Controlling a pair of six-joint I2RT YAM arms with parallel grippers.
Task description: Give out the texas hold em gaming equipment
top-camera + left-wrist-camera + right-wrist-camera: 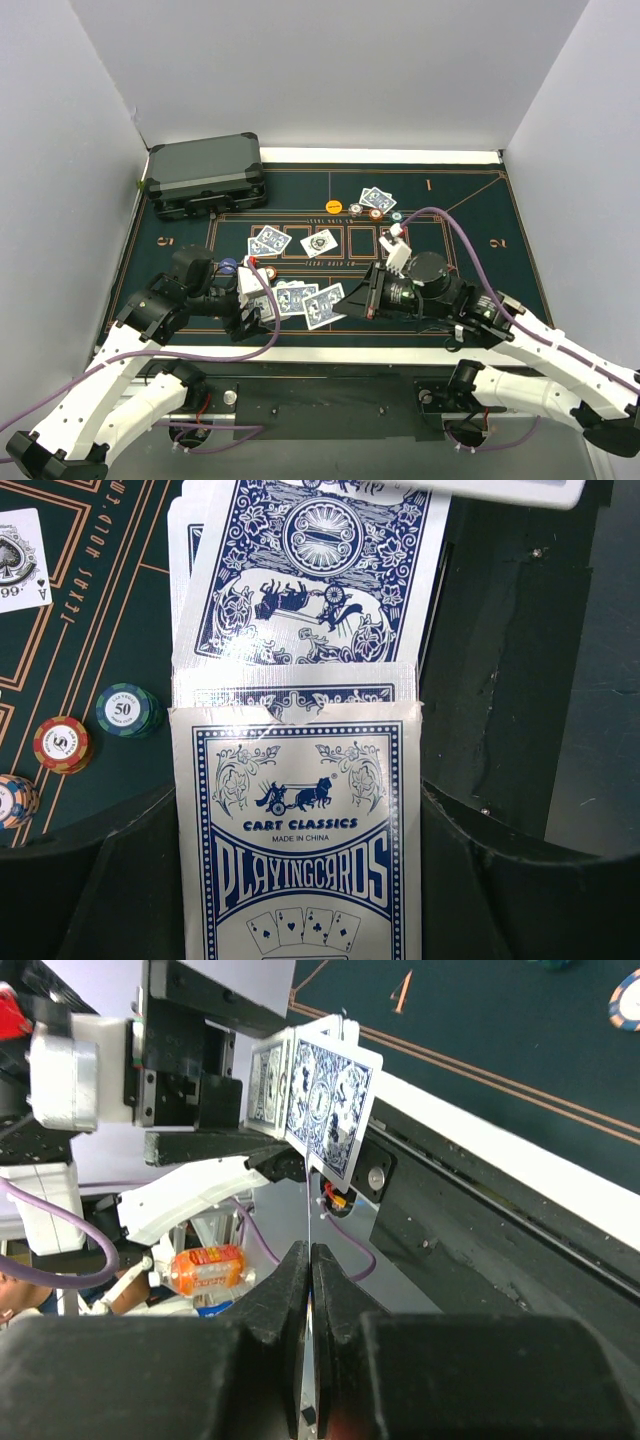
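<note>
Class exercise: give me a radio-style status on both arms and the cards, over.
Left gripper shut on card pack. Right gripper shut on one card, near the pack. Chips, dealt cards lie on mat beyond.

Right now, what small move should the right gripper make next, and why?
Probably draw the right gripper back, away from the Cart Classics card box. It looks closed on the edge of one card, while the left gripper holds the box with other cards poking out, so pulling should free it.
</note>
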